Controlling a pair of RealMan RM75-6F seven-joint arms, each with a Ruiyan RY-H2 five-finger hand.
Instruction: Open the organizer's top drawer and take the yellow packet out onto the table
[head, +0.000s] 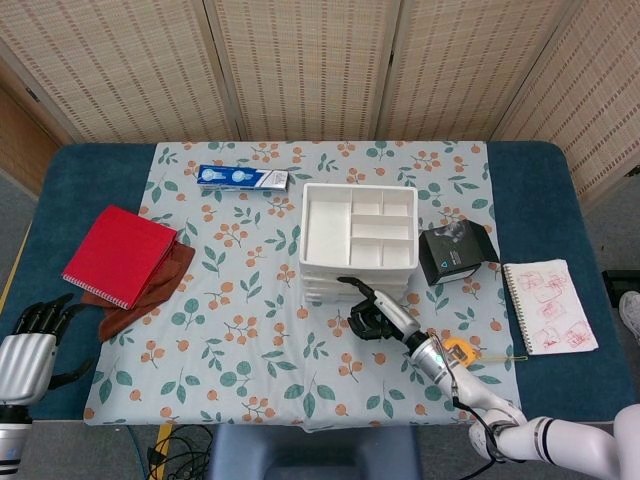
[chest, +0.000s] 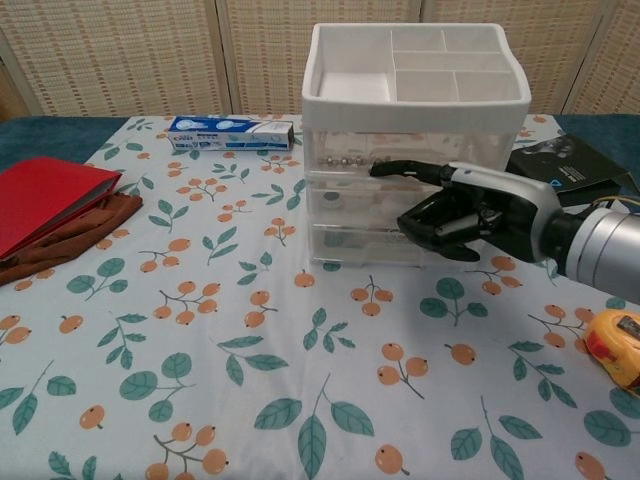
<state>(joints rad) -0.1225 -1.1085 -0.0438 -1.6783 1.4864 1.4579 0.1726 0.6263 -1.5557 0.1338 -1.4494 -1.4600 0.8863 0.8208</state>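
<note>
- The task was at its first step: all the drawers of the white plastic organizer (chest: 415, 150) sat flush, so the top drawer (chest: 360, 160) was not yet opened and nothing had been taken out.
- The right robot hand (chest: 462, 212) was at the organizer's front, one finger stretched toward the middle of the top drawer face and the other fingers curled in beneath. It held nothing; whether the fingertip actually touched the drawer could not be told.
- By my judgement, what remained was nearly everything: hooking the drawer front, pulling it out, lifting the packet and setting it on the table (head: 545, 190).
- The yellow packet was not visible in either view. Through the clear top drawer front only a row of small dark items showed, so the packet, if inside, was hidden.
- The organizer's open top tray (head: 330, 225), divided into compartments, looked empty in the head view. The two lower drawers held dim contents too blurred to name.
- The left robot hand (head: 32, 340) was low at the table's near left edge, well apart from the organizer, fingers spread and holding nothing.
- Nearby lay a black box (head: 455, 252) just beside the organizer and a yellow tape measure (chest: 615, 348) near the right arm.
</note>
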